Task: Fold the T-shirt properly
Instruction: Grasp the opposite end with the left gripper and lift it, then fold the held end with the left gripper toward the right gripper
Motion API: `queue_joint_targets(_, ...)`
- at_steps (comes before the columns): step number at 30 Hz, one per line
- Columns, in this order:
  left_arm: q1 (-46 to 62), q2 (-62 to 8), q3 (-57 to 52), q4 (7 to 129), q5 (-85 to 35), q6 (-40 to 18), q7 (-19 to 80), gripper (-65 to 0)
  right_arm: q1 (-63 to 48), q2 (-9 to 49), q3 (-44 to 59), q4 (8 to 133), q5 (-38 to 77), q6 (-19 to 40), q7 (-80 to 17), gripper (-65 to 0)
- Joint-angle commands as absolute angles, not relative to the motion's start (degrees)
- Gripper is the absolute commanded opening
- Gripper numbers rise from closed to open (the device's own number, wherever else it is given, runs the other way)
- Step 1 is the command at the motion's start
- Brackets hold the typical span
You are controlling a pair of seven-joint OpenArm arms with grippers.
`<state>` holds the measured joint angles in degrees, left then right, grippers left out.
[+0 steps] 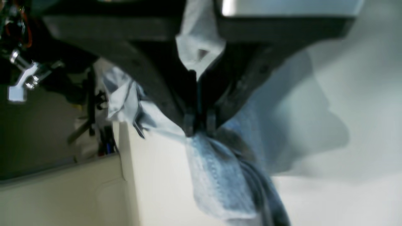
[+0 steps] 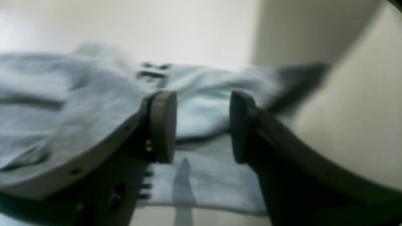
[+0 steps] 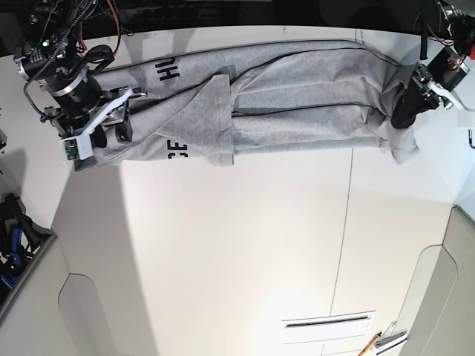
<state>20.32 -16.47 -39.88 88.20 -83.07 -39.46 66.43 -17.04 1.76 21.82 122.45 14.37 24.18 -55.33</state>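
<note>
The light grey T-shirt (image 3: 297, 96) lies stretched in a long folded band across the far side of the table, with black lettering (image 3: 169, 70) showing near its left end. My left gripper (image 3: 401, 120) is shut on a bunched edge at the shirt's right end; in the left wrist view the jaws (image 1: 198, 125) pinch the cloth (image 1: 216, 182), which hangs from them. My right gripper (image 3: 117, 132) is open and empty over the shirt's left end. In the right wrist view its fingers (image 2: 163, 125) stand apart just above the fabric (image 2: 78, 103).
The white table (image 3: 237, 245) has a seam running front to back and a slot (image 3: 326, 322) near the front right. A small tool (image 3: 378, 343) lies at the front edge. Cables and blue items (image 3: 11, 237) sit off the table's left edge.
</note>
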Motion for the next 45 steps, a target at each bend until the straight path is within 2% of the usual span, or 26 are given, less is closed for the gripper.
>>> queue_joint_targets(1,20.16,-16.12,-40.10,91.42,-85.00,-40.00,65.87,-65.0,-17.04,2.61,23.38,123.35,15.29,23.94,-53.82,-37.4)
queue_joint_targets(7,20.16,-12.23,-32.69,101.08,-85.00,-40.00,66.48,-65.0,-17.47,4.51,28.77,123.07,15.73,23.79,-53.78,-37.4)
queue_joint_targets(11,19.88,-11.99,-22.28,101.45,-85.00,-40.00,66.06,-65.0,-18.79,4.93,29.30,123.04,15.84,23.77,-53.71,-37.4)
queue_joint_targets(16,16.78,-8.14,-13.63,101.45,-82.52,-40.00,64.51,-65.0,-19.09,4.93,29.30,123.04,15.94,23.77,-53.76,-37.4)
queue_joint_targets(20,15.22,-5.58,-8.23,101.45,-77.41,-40.00,63.29,-65.0,-19.11,4.93,29.30,123.04,17.37,23.77,-53.80,-37.4)
queue_joint_targets(28,15.27,-5.41,-2.17,101.43,-71.77,-40.00,62.78,-65.0,-19.09,4.93,29.30,123.04,17.41,23.77,-53.82,-37.4)
queue_joint_targets(29,15.27,-5.41,-1.98,101.43,-71.79,-40.00,62.78,-64.0,-19.09,4.93,29.30,123.04,17.41,23.77,-53.82,-37.4)
queue_joint_targets(31,15.25,-5.41,-1.83,101.43,-72.20,-40.00,62.76,-49.1,-19.09,4.93,29.30,123.04,17.76,23.77,-53.82,-37.4)
queue_joint_targets(33,15.25,-5.41,-1.85,101.43,-72.23,-40.00,62.61,-40.4,-19.09,4.93,29.30,123.04,18.70,23.77,-53.82,-37.4)
queue_joint_targets(39,15.27,-5.74,-2.57,102.28,-73.03,-40.00,62.92,-39.5,-19.05,4.93,29.30,123.04,19.09,23.77,-53.80,-37.4)
queue_joint_targets(45,15.79,-7.14,-7.97,104.31,-71.70,-40.00,63.53,-39.4,-19.07,4.95,29.30,123.04,19.07,23.79,-53.80,-37.4)
